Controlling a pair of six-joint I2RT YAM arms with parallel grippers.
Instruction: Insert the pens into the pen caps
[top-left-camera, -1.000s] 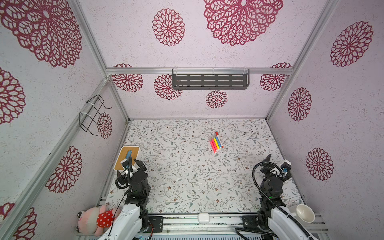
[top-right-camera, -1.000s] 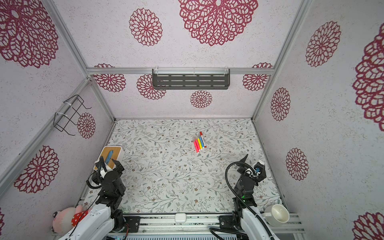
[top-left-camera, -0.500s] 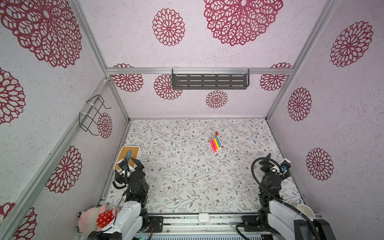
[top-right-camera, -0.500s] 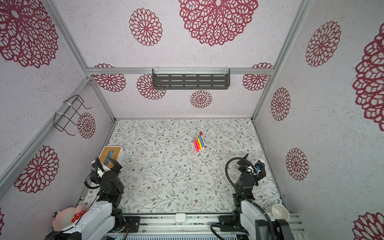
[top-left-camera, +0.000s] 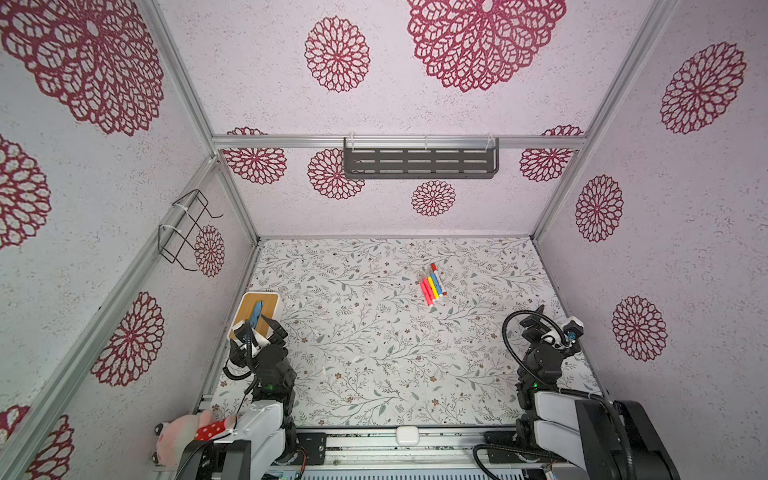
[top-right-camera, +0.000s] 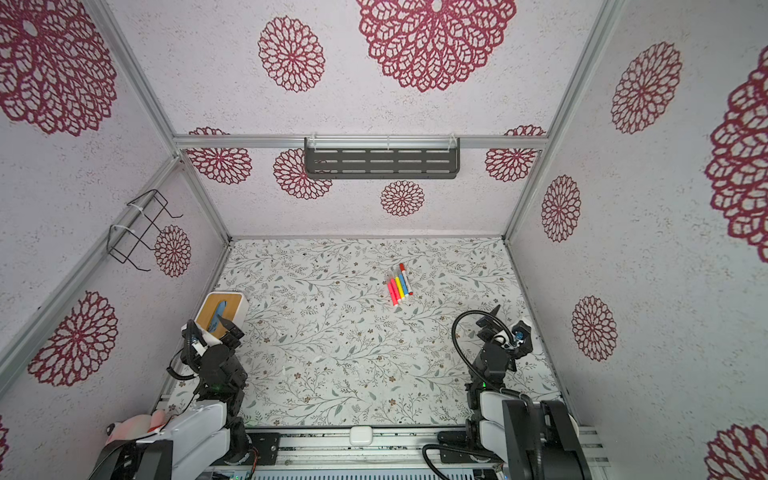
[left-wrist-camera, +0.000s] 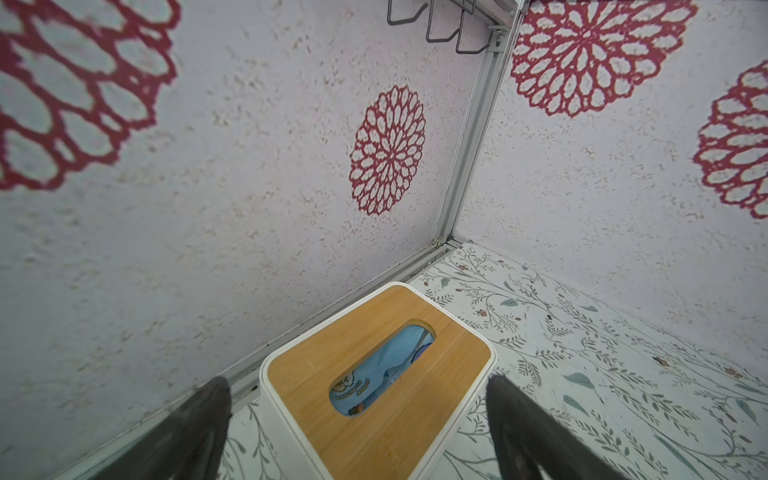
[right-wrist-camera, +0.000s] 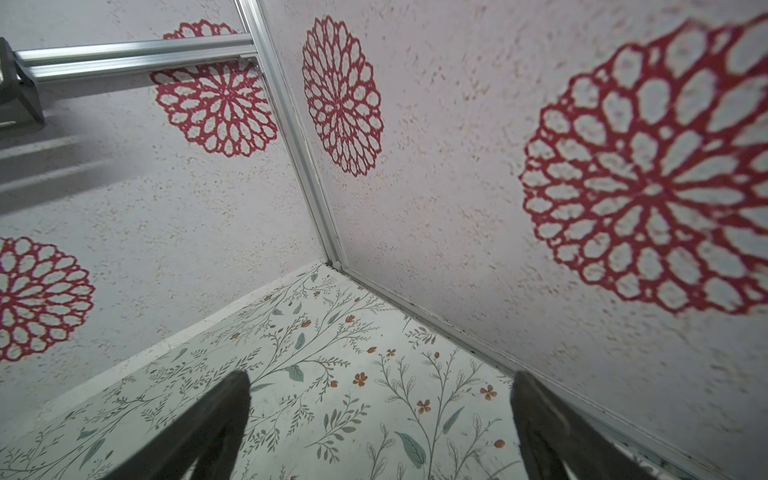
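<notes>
Several pens (top-left-camera: 432, 286) (top-right-camera: 400, 286) lie side by side on the floral table, right of centre towards the back: pink-red, yellow, blue, and a white one with red ends. Small whitish pen caps (top-left-camera: 425, 272) sit at their far ends; I cannot tell whether they touch the pens. My left gripper (top-left-camera: 261, 322) (top-right-camera: 222, 323) (left-wrist-camera: 357, 381) is open at the front left, over a tissue box. At the front right, my right gripper (top-left-camera: 540, 315) (top-right-camera: 493, 313) (right-wrist-camera: 382, 376) is open above bare table. Both are empty and far from the pens.
A white tissue box with a wooden lid (top-left-camera: 249, 307) (left-wrist-camera: 311, 374) stands by the left wall. A pink plush toy (top-left-camera: 183, 432) lies at the front left corner. There is a wire rack (top-left-camera: 187, 228) on the left wall and a grey shelf (top-left-camera: 419, 162) on the back wall.
The rear links of both arms have swung into view at the front edge, and the right one now covers a white mug. The grippers stay open, almost where they were.
</notes>
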